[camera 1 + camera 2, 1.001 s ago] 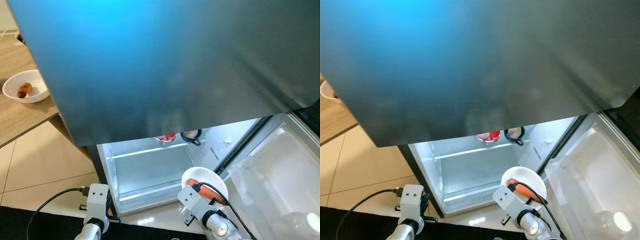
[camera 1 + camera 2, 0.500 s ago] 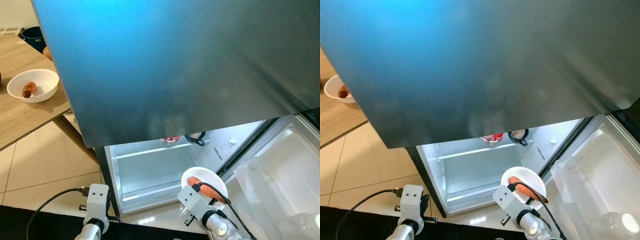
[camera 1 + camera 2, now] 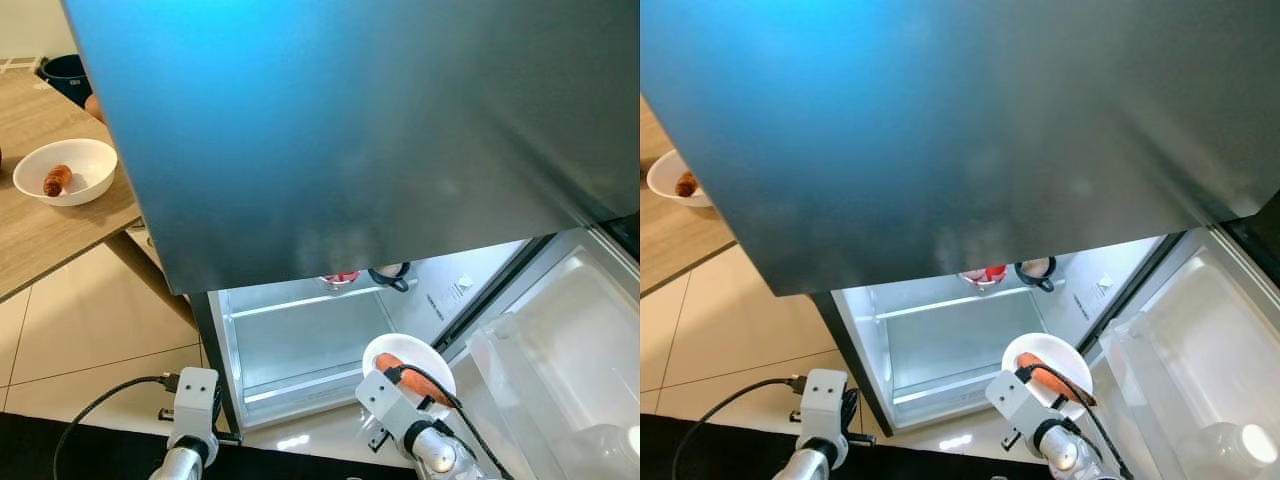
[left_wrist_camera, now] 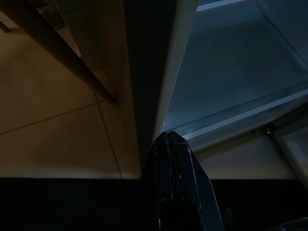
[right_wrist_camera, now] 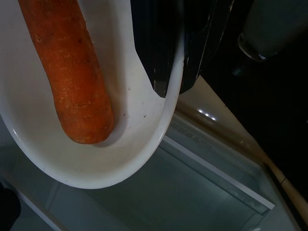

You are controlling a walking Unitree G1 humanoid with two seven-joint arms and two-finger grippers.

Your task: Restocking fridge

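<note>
Two bowls are showing in the head views. One white bowl is sitting in the right gripper, whose black fingers are clamping on its rim, one finger inside and one outside. This bowl is hanging in front of the open fridge, at the level of its lit lower compartment and toward the right side of it. One carrot is lying in the bowl. It is orange, thick, with a rough skin and fine cross lines, and its blunt end is resting near the bottom of the bowl while the other end is running out of the wrist picture.

Another white bowl is standing on the wooden table at the robot's left, well apart from the fridge, and something small and brown is lying in it; I cannot tell what it is.

Inside the fridge, on the glass shelf, a dark cup with something pale in it and a red and white thing are standing side by side, half hidden by the big grey upper door. The lower fridge door is standing open on the right, and a clear bottle with a white cap is sitting in its pocket.

The left gripper is hanging near the left edge of the fridge, with its fingers pressed together and holding nothing.
</note>
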